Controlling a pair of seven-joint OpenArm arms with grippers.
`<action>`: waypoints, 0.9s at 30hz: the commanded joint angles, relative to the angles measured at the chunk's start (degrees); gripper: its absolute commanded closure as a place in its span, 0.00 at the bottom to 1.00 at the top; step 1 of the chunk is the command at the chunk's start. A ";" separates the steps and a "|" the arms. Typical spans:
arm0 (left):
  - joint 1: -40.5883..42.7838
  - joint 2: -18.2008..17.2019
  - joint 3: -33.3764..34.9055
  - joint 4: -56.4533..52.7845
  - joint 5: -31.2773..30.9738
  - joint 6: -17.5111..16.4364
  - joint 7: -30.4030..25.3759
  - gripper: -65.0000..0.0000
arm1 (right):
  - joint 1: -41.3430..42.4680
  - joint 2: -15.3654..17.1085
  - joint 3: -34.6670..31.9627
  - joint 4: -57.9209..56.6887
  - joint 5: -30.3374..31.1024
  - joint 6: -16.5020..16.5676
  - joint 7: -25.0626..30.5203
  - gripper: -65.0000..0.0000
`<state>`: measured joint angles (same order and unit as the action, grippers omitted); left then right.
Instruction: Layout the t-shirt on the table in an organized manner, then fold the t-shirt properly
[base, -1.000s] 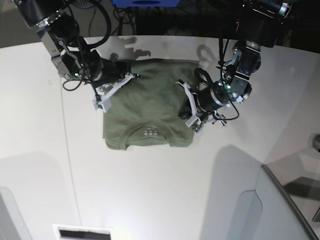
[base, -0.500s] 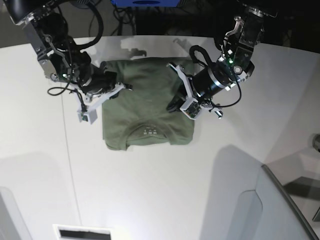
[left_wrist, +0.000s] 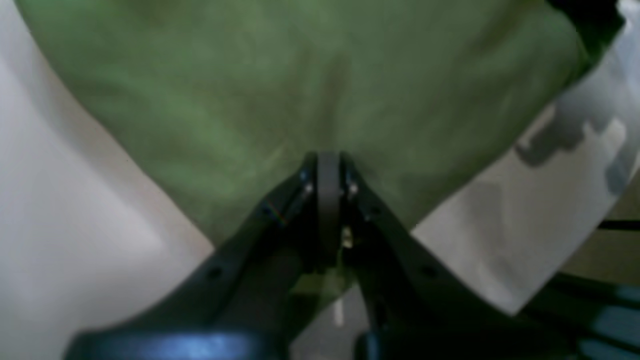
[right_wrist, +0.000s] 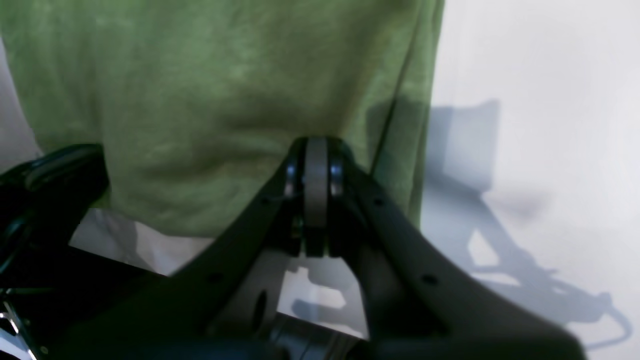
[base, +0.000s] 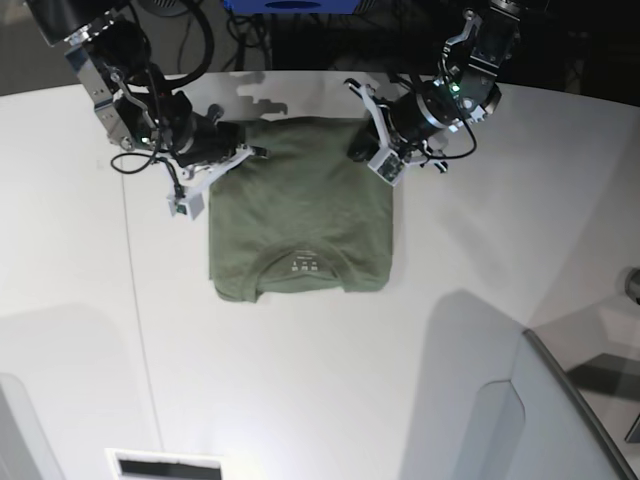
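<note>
**Olive shirt folded flat, both pincers pressed together at its far corners**

Olive-green cotton lies in a neat rectangle near the middle of the white table (base: 480, 250), and we read it as the t-shirt (base: 298, 215) with its sleeves tucked under. Its round neck faces the near edge in the base view, where we can make out the small white label (base: 300, 266) inside the collar. A thin dark seam line (base: 135, 300) runs down the tabletop to that view's left of the shirt, apart from it.

We see the right gripper (base: 238, 155) at the shirt's far corner on the base view's left, and the left gripper (base: 362, 152) at the far corner on that view's right. In the right wrist view the right gripper's (right_wrist: 316, 150) jaws are pressed together, tips set against the green fabric (right_wrist: 210, 90). We find the same in the left wrist view: the left gripper's (left_wrist: 327, 162) jaws meet with no gap over the cloth (left_wrist: 280, 90). From these pictures we cannot tell whether either one pinches a fold of cloth or only rests on it.

A grey translucent panel (base: 560, 420) stands at the base view's lower right, well apart from the shirt.
</note>
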<state>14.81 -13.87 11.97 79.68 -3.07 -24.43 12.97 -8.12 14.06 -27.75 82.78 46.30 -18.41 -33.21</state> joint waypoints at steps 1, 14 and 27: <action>-0.52 -1.03 -0.32 0.98 -0.49 -0.23 -0.71 1.00 | 0.08 -0.04 -0.43 -0.28 -0.37 -0.71 -0.94 1.00; -0.43 -1.47 -3.31 10.12 -1.10 -0.23 -0.71 1.00 | -2.47 3.47 -0.08 14.93 -0.46 -5.10 -0.77 1.00; 21.98 -6.40 -10.87 29.38 -0.40 -0.41 -0.80 1.00 | -23.84 14.99 17.95 33.30 -0.46 -6.86 0.73 1.00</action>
<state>36.14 -19.94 1.19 107.83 -2.96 -24.64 13.26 -31.07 28.42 -10.04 115.42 45.82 -25.08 -32.40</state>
